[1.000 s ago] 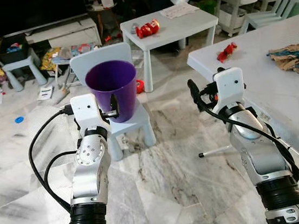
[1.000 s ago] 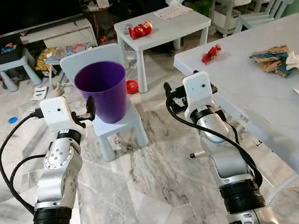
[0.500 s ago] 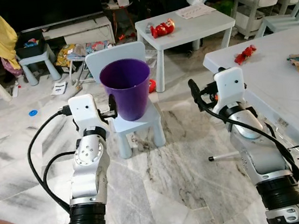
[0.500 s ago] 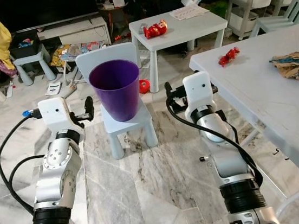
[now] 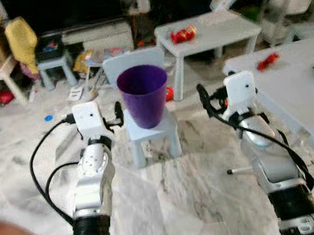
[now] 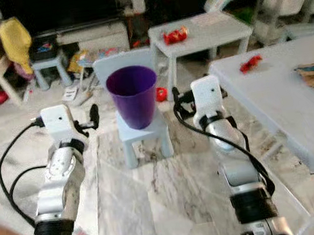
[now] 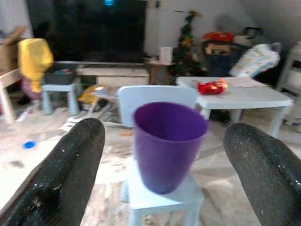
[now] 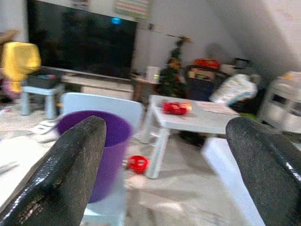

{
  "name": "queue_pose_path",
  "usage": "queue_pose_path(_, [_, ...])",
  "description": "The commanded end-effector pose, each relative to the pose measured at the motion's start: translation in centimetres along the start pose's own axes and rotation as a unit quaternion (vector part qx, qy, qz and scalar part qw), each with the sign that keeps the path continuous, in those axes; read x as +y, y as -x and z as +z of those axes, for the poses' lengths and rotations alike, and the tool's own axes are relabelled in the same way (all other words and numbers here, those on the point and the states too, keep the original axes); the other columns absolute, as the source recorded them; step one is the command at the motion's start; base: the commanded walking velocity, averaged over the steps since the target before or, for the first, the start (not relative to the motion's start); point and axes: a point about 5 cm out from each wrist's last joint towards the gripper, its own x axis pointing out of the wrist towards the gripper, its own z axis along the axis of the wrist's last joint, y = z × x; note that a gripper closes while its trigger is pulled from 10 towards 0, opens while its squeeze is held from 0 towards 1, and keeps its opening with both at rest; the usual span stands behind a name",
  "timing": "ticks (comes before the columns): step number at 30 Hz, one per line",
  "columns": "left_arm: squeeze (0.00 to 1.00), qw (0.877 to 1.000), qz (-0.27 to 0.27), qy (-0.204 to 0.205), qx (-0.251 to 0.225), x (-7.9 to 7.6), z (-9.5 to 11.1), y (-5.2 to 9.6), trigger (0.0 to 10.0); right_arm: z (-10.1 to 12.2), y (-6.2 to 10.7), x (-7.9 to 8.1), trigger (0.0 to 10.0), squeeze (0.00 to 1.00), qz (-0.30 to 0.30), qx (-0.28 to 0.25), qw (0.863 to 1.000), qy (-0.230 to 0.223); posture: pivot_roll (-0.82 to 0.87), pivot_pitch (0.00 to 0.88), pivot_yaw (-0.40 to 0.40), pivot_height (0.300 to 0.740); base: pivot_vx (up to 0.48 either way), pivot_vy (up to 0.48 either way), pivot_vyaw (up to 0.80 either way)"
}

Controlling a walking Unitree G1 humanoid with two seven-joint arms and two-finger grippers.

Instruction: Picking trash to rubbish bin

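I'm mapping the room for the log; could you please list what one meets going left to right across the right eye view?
Yellow cloth → left pincer → purple bin → right pincer → red wrapper on the big table.

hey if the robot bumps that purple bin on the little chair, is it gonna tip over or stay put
Likely to tip. The purple bin tapers to a narrow base, so it looks top-heavy. It looks like thin plastic, and nothing can be seen inside it in the left wrist view, so it is probably light. It stands on the small seat of the pale blue chair, so a sideways nudge could slide it off.
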Motion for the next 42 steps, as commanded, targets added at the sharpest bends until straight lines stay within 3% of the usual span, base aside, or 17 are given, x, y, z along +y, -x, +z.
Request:
queue_pose_path(1, [0.0,1.0,-0.01,0.001,0.004,-0.6,0.02,-0.19,10.0,0.24,0.0,-0.56,10.0,0.0,-0.012,-0.003,1.0,0.005,-0.01,0.0,0.005,0.74,0.0,0.0,0.0])
queue_pose_path(16, [0.0,1.0,-0.012,0.0,0.007,-0.69,-0.1,-0.18,10.0,0.2,0.0,-0.59,10.0,0.0,-0.014,-0.003,1.0,0.006,-0.01,0.0,0.005,0.74,0.0,0.0,-0.64])
queue_pose_path(32, [0.0,1.0,-0.01,0.0,0.009,-0.67,-0.2,-0.18,10.0,0.21,-0.06,-0.62,10.0,0.0,-0.012,-0.003,1.0,0.008,-0.01,0.0,0.002,0.74,0.0,0.0,0.0])
queue_pose_path(42, [0.0,1.0,-0.016,0.007,0.012,-0.65,-0.27,-0.19,10.0,0.32,-0.09,-0.69,10.0,0.0,-0.012,-0.005,1.0,0.007,-0.01,0.0,0.002,0.74,0.056,0.0,-0.76])
